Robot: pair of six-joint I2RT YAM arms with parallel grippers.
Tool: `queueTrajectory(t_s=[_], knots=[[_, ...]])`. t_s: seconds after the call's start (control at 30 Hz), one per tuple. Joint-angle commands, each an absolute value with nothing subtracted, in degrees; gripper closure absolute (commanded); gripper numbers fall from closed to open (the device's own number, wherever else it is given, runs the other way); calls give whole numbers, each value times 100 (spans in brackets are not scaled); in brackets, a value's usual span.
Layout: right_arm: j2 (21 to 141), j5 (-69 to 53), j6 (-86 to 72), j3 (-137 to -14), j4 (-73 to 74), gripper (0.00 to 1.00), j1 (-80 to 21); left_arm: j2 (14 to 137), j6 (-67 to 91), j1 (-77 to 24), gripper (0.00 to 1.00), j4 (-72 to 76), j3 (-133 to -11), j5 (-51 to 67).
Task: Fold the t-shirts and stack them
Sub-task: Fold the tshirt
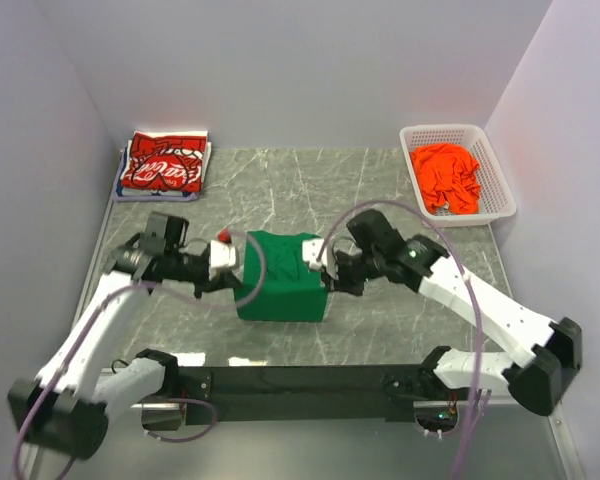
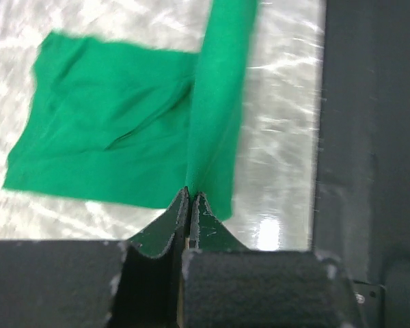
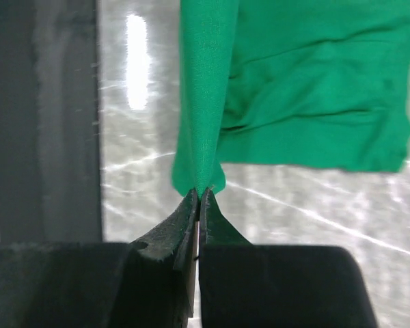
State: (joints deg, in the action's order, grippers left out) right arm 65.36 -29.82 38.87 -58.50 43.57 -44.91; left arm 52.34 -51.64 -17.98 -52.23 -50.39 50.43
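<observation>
The green t-shirt (image 1: 280, 285), folded into a wrinkled rectangle, has one edge lifted taut by the left gripper (image 2: 190, 199) and right gripper (image 3: 199, 196), both pinching its cloth.

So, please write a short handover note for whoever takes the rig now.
The left end effector is shut on the green t-shirt at its left side, the right end effector on its right side.
Done: the red t-shirt lies folded at the far left corner.
The orange t-shirt is crumpled in the white basket.
To do: finish the green fold, stack it, then the orange.
</observation>
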Motion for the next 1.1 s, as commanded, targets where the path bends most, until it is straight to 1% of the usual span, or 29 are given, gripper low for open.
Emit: queueTrajectory(t_s=[0.0, 0.1, 0.13, 0.17, 0.2, 0.23, 0.27, 0.3, 0.33, 0.37, 0.43, 0.5, 0.57, 0.67, 0.77, 0.83, 0.87, 0.9, 1.0, 1.03, 1.07], knots=[[7144, -3190, 4420, -6485, 4588, 100, -3939, 6281, -5589, -1161, 99, -5317, -5607, 5668], [7978, -3322, 4666, -7020, 4605, 100, -3499, 7555, -5959, -879, 99, -5538, -6439, 5924], [8485, -3444, 4710, -7188, 4640, 100, -3394, 7846, -5776, -835, 99, -5380, -6547, 5906], [8760, -3532, 4754, -7346, 4675, 100, -3306, 8414, -5540, -818, 99, -5170, -6652, 5854], [9024, -3594, 4737, -7643, 4711, 100, -3165, 8707, -5259, -791, 99, -4872, -6775, 5758], [9548, -3656, 4711, -7786, 4728, 100, -3112, 9014, -5143, -739, 99, -4817, -7063, 5739], [9806, -3674, 4685, -7909, 4720, 100, -3059, 9601, -5046, -721, 99, -4834, -7232, 5731], [10043, -3700, 4624, -8154, 4711, 100, -2963, 9885, -4801, -703, 99, -4834, -7512, 5713], [10551, -3718, 4536, -8304, 4737, 100, -2927, 10157, -4694, -668, 99, -4877, -7636, 5695], [10825, -3700, 4448, -8471, 4859, 100, -2901, 10647, -4659, -659, 99, -4939, -7742, 5704], [11527, -3910, 4220, -9025, 5035, 100, -2717, 11037, -4229, -650, 99, -4738, -7936, 5520], [11873, -4034, 4079, -9332, 5185, 100, -2637, 11512, -3791, -642, 99, -4615, -8207, 5441], [12102, -3912, 3886, -9352, 5142, 100, -2628, 11872, -3683, -633, 99, -4693, -8375, 5475], [12226, -3859, 3789, -9449, 5204, 100, -2654, 12058, -3402, -642, 99, -4825, -8420, 5607], [12191, -3744, 3779, -9299, 5317, 100, -2768, 11884, -3366, -642, 99, -4948, -7982, 5686], [12051, -3779, 3744, -9001, 5335, 100, -2839, 11629, -3367, -633, 99, -4852, -7376, 5660], [11972, -3823, 3709, -8852, 5283, 100, -2908, 11315, -3271, -633, 99, -4608, -7139, 5591], [11797, -3858, 3683, -8529, 5256, 100, -2970, 11164, -3122, -633, 99, -4553, -6763, 5607], [11401, -4016, 3569, -7885, 5054, 100, -3119, 10724, -3050, -642, 99, -4526, -6277, 5669], [11304, -4060, 3499, -7753, 5002, 100, -3129, 10636, -3059, -633, 99, -4561, -6197, 5695], [11224, -4043, 3455, -7656, 4905, 98, -3146, 10426, -3041, -633, 91, -4562, -6118, 5721]])
